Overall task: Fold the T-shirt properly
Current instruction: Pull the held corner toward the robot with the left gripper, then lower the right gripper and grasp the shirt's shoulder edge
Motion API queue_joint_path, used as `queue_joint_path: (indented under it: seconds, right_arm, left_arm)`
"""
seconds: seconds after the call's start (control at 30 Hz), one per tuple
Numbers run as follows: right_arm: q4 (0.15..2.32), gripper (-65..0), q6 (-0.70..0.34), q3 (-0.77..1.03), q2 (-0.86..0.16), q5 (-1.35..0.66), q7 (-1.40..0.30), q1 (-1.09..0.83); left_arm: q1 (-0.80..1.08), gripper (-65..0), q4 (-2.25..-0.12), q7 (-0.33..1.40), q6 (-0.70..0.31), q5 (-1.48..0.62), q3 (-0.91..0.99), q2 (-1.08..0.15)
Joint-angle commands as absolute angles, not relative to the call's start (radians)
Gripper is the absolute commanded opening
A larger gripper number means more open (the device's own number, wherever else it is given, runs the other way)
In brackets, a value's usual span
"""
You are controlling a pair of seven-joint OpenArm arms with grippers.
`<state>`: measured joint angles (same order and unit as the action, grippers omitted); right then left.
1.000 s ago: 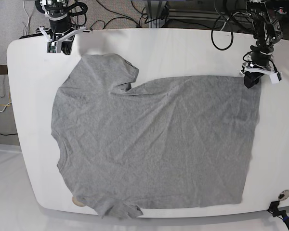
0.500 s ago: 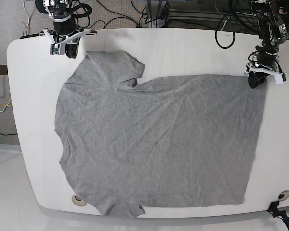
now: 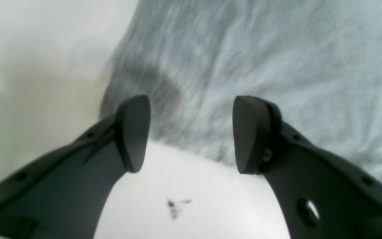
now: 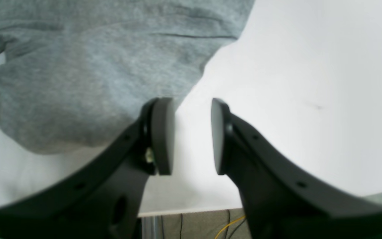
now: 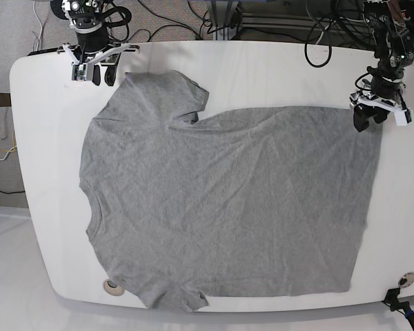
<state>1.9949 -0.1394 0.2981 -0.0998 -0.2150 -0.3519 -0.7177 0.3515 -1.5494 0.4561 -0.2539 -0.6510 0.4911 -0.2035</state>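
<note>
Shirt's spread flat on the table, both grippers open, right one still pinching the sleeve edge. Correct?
Not quite. In the right wrist view the right gripper holds nothing: bare table shows between its open jaws, the T-shirt sleeve beside them. The left gripper is open too.

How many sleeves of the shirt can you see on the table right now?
2. One sleeve lies at the far edge beside the right tool; the other sleeve lies at the near edge of the table, its hem slightly rumpled.

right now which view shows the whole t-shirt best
The base view: the T-shirt lies spread flat on the white table, both sleeves visible. The left wrist view shows only a blurred hem corner, the right wrist view only one sleeve's edge.
</note>
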Motion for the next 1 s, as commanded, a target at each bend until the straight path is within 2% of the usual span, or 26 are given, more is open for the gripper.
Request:
queue_joint_path:
  seconds: [0.0, 0.1, 0.3, 0.57, 0.97]
  right_arm:
    - [2.012, -46.1, -0.140, 0.300, -0.108, -0.222, -0.329, -0.723]
    - [2.012, -46.1, -0.142, 0.300, -0.110, -0.222, -0.329, -0.723]
    - [2.011, -46.1, -0.176, 0.306, -0.110, -0.220, -0.331, -0.710]
    - [2.011, -46.1, -0.176, 0.305, -0.110, -0.220, -0.331, -0.710]
    - [2.011, -46.1, -0.176, 0.306, -0.110, -0.220, -0.331, -0.710]
  left_arm:
    - [0.348, -27.9, -1.587, 0.458, -0.259, -0.662, 0.536, -0.219]
    - [0.341, -27.9, -1.586, 0.522, -0.259, -0.661, 0.624, -0.219]
    - [0.341, -27.6, -1.555, 0.526, -0.263, -0.661, 0.677, -0.229]
    - [0.297, -27.5, -1.394, 0.526, -0.278, -0.661, 0.671, -0.245]
    - [0.295, -27.5, -1.372, 0.526, -0.300, -0.662, 0.572, -0.242]
